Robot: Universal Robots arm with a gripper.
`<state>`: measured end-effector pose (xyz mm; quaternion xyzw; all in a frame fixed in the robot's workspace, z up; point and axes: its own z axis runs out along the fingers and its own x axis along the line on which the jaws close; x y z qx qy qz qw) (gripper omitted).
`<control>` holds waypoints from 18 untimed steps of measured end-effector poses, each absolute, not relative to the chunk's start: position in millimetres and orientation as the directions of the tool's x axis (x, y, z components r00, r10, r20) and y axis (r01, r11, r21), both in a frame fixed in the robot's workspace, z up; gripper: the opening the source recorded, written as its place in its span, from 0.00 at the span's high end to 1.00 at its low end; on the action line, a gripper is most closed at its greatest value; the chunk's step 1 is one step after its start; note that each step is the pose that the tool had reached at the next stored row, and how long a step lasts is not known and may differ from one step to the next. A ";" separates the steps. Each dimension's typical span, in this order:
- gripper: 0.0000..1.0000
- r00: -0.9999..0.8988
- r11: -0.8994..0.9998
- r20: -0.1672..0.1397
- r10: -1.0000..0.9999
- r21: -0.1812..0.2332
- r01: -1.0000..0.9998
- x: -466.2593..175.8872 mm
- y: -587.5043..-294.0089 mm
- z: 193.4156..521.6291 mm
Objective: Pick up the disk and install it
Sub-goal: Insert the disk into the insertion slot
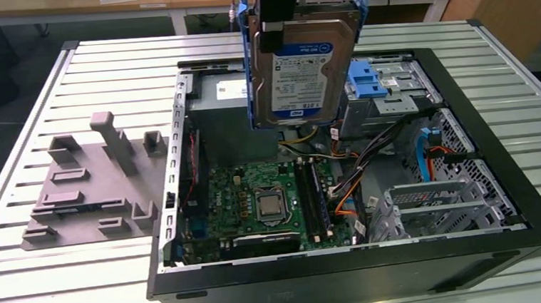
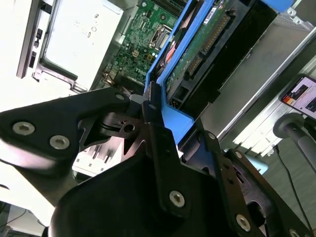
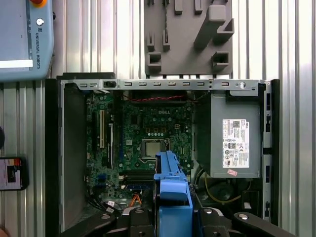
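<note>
Your gripper's (image 2: 173,121) jaws are clenched on the blue plastic bracket (image 3: 170,185) framing the flat rectangular silver metal disk (image 1: 301,71) (its white-and-blue label faces the exterior camera), which hangs on edge over the open black computer case (image 1: 356,288). In the exterior view, the green motherboard (image 1: 254,195) lies at six o'clock of the disk and the grey metal drive cage (image 1: 380,86) at five o'clock. A grey moulded fixture plate (image 1: 87,186) sits at nine o'clock of the case.

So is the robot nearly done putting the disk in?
About halfway. Done: the disk is picked up, with the pincer gripping its blue bracket. In hand: it hangs upright over the open computer case. Left: it is not in the grey drive cage yet, so it isn't installed.
</note>
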<state>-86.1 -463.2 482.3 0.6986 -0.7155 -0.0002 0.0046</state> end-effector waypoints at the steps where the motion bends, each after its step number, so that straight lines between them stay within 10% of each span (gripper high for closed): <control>1: 0.64 -0.024 0.024 0.006 -1.000 0.007 -1.000 -84.4 -463.2 482.1; 18: 0.64 -0.024 0.024 0.006 -1.000 0.007 -1.000 -77.4 -477.6 480.3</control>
